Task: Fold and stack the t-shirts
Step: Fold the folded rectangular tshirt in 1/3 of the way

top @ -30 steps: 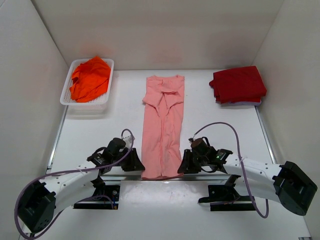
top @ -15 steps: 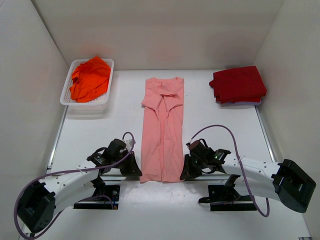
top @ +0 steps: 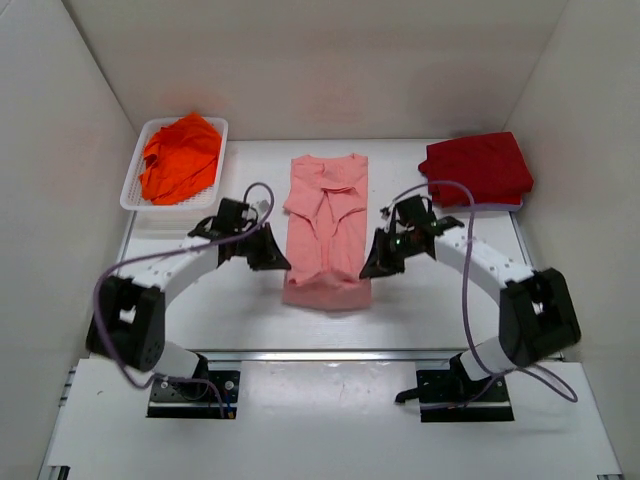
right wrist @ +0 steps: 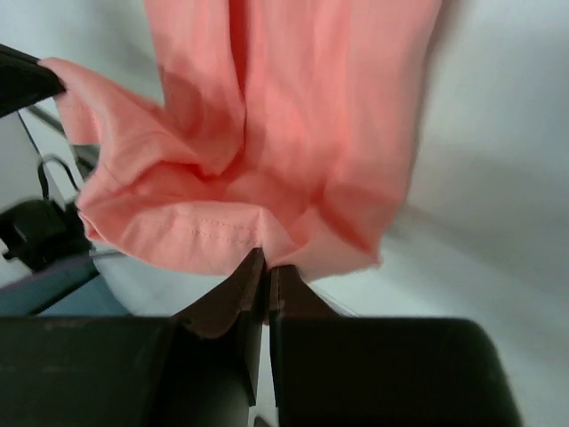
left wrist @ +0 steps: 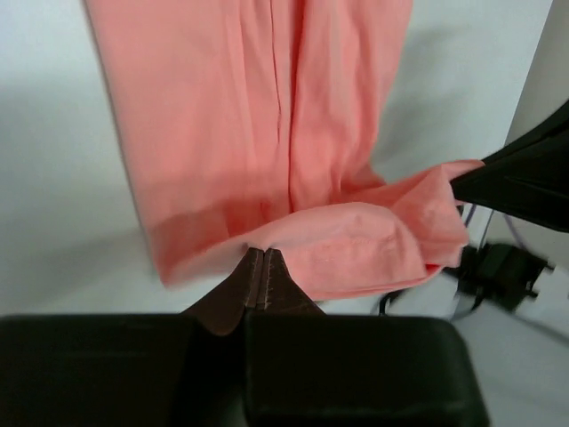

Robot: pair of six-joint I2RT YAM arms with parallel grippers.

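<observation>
The salmon-pink t-shirt (top: pixel 326 220) lies in a long narrow strip on the table's middle, its near hem lifted and carried back over itself. My left gripper (top: pixel 276 264) is shut on the hem's left corner; the left wrist view shows the cloth (left wrist: pixel 267 133) pinched at my fingertips. My right gripper (top: pixel 372 268) is shut on the hem's right corner, also seen as pinched cloth (right wrist: pixel 293 116) in the right wrist view. The dark red t-shirt (top: pixel 476 168) lies folded at the back right. The bright orange t-shirt (top: pixel 180 156) lies crumpled in the basket.
A white slotted basket (top: pixel 136 196) stands at the back left. White walls enclose the table on three sides. The metal rail (top: pixel 320 354) runs along the table's near edge.
Both grippers have moved from the table's near edge toward the back, carrying the pink shirt's hem with them, so the lower part now doubles over the middle.
</observation>
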